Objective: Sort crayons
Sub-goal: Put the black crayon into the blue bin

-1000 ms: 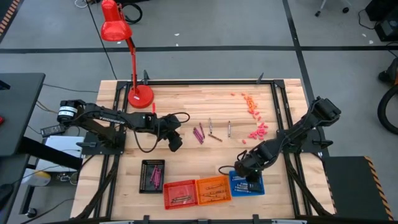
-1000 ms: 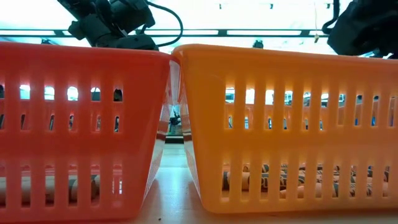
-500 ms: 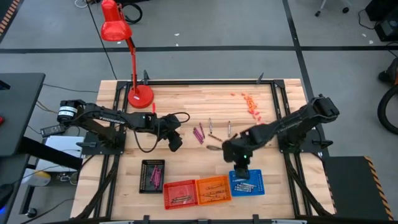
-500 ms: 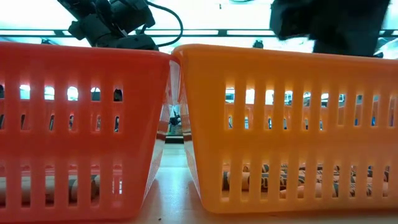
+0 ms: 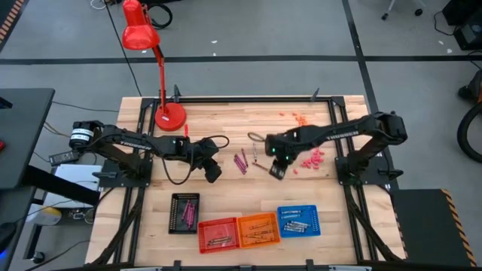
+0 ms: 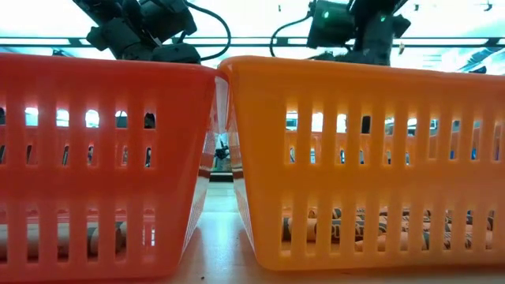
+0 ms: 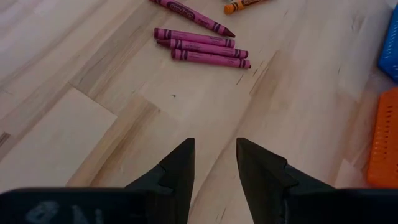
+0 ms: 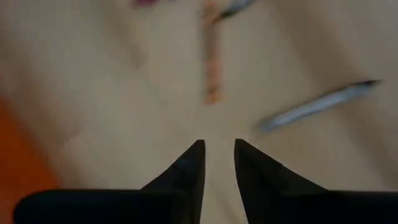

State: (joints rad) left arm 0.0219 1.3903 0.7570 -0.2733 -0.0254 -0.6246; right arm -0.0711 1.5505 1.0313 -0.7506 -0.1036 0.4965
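High view: right gripper (image 5: pixel 276 172) now away from blue bin (image 5: pixel 299 220), back over loose crayons (image 5: pixel 241 162) mid-table, jaws slightly apart, empty. Next pick looming. Left gripper (image 5: pixel 214 175) parked beside crayons, open.

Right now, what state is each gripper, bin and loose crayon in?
Left gripper: open, empty, hovering short of the pink crayons.
Right gripper: open, empty, over the loose crayons at mid-table.
Pink crayons: lying flat, side by side on the table.
Red bin: holds crayons.
Orange bin: holds crayons.
Blue bin: holds crayons.
Black tray: holds pink crayons.
Lamp: upright.
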